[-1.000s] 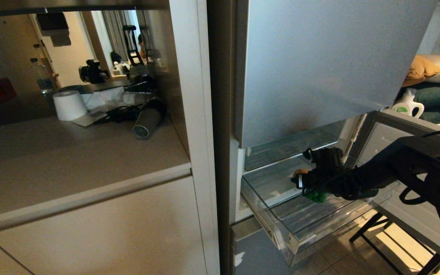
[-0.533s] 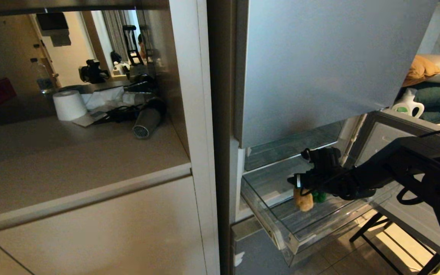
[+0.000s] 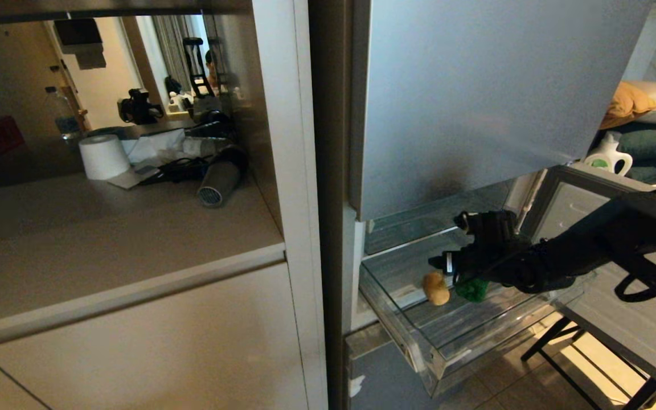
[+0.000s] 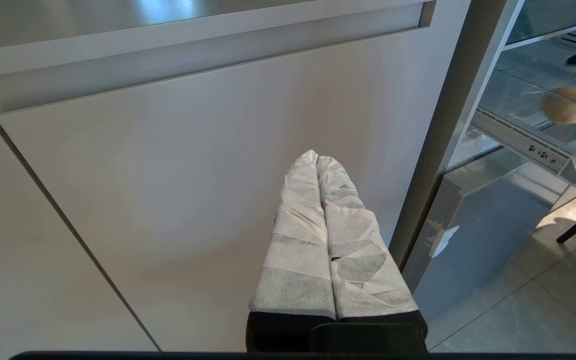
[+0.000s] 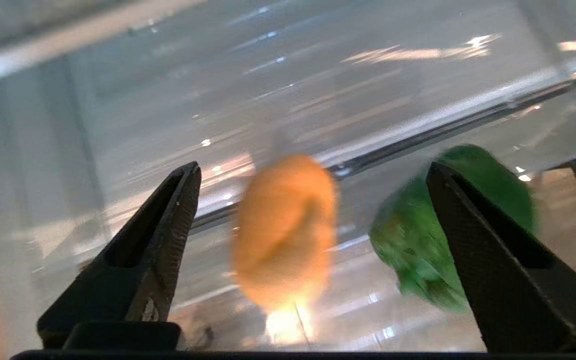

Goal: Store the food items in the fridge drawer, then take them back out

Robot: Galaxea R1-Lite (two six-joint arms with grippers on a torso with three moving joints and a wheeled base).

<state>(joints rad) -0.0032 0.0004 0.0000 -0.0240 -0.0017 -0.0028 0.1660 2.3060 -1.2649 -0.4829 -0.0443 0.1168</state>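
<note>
The clear fridge drawer (image 3: pixel 459 356) stands pulled out of the silver-grey fridge. Both food items lie free on its ridged floor: a tan potato (image 3: pixel 436 288) on the left and a green bell pepper (image 3: pixel 472 289) just to its right. My right gripper (image 3: pixel 445 265) hovers just above them, open, with nothing between its fingers. In the right wrist view the potato (image 5: pixel 285 230) sits below the gap of the right gripper (image 5: pixel 313 170), and the pepper (image 5: pixel 408 235) lies partly behind one finger. My left gripper (image 4: pixel 316 157) is shut, parked low in front of a beige cabinet door.
The grey upper fridge door (image 3: pixel 476 102) hangs over the drawer. An open lower door (image 3: pixel 590 193) and black frame legs (image 3: pixel 556 341) stand to the right. On the counter at the left are a paper roll (image 3: pixel 104 156) and a hair dryer (image 3: pixel 220 176).
My right gripper opened and let go of the potato. The potato dropped to the drawer floor and rolled a little left, beside the pepper. The gripper rose slightly.
</note>
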